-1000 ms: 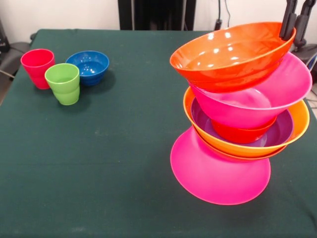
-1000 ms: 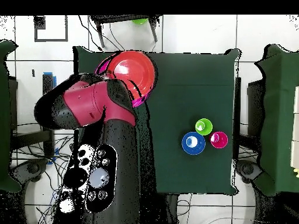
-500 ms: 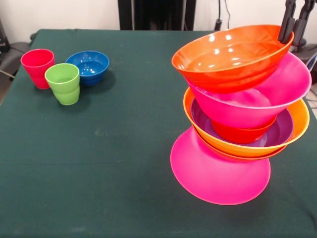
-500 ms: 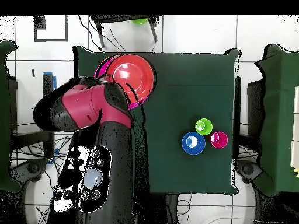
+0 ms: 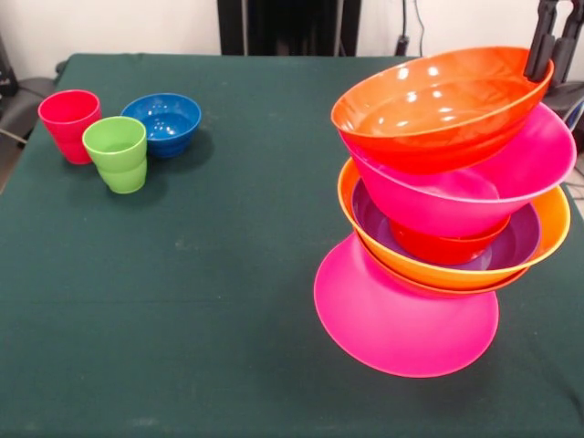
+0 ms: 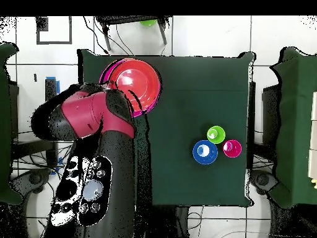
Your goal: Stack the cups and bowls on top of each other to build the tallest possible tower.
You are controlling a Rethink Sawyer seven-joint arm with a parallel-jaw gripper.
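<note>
You have the tower at the right side of the green table in the front view. Its base is an upturned hot pink bowl. Above it sit a large orange bowl, a purple bowl holding a small red-orange bowl, then a second hot pink bowl. On top lies a shallow red-orange bowl, tilted, its right rim raised.

The gripper reaches down at the top right corner, its dark fingers at that raised rim. They pinch the rim.

At the far left, well apart from the tower, stand the red cup, the lime green cup just beside it, and the small blue bowl behind.

From overhead, the red arm covers part of the tower.
</note>
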